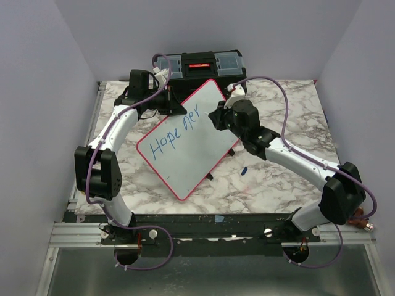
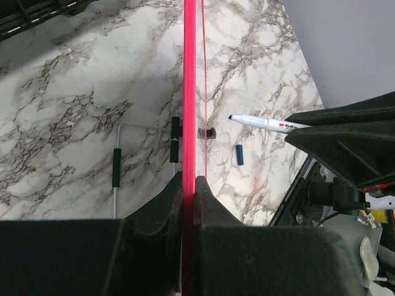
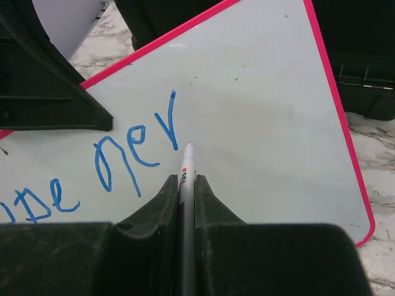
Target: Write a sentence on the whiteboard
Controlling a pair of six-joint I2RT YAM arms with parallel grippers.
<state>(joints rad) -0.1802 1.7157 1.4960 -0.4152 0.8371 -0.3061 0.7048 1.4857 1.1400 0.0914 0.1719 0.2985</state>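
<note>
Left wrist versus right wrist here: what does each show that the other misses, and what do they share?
Only left wrist: the whiteboard edge-on, clamped in the left gripper, its wire stand, and a blue cap on the table. Only right wrist: the blue writing on the board's face. Both: the board, the black toolbox and the marker, which the right gripper holds.

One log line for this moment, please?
left gripper: shut on red-framed white whiteboard edge | right gripper: shut on white marker pen | board: blue handwriting
</note>
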